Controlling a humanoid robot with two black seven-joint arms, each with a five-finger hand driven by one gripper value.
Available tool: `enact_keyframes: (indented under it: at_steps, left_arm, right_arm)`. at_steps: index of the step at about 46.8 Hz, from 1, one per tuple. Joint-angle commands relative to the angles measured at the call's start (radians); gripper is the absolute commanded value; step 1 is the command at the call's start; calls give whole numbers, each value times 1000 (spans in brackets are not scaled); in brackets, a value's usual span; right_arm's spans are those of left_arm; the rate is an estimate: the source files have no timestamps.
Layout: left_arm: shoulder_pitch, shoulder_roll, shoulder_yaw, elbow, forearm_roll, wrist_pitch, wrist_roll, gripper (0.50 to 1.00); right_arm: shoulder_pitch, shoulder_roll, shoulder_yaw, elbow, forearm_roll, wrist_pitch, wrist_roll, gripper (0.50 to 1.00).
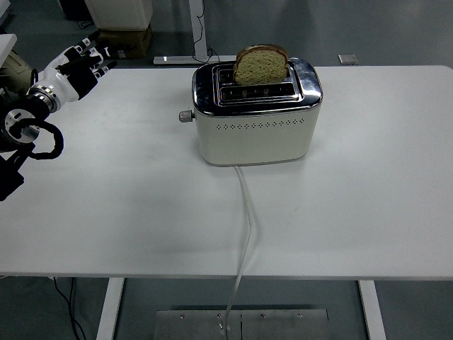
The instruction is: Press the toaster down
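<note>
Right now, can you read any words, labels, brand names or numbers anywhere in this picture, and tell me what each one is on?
No text here can be read.
Toaster: small dark marks on the chrome top beside the slots, too small and blurred to read.
Slice of bread, white cord, table and left hand: no print visible.

There is just one camera. It sits high up on the robot's side and looks forward and down over the white table (368, 212). The table's near edge runs across the bottom, with the table legs and floor under it. The far edge is near the top, with more floor behind. The toaster (255, 117) stands a bit past the middle. The left hand (79, 65) pokes in at the top left.
</note>
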Motion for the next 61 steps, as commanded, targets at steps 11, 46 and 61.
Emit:
enact_keyframes:
  at_steps: [11,46,61]
  left_arm:
    - [1,-11,1,0,0,-2,-2,1000]
    - [17,-15,1,0,0,-2,-2,1000]
    - [17,-15,1,0,0,0,-2,1000]
  right_arm:
    - [0,0,0,0,0,0,0,1000]
    - [0,0,0,0,0,0,2,1000]
    - [0,0,0,0,0,0,2,1000]
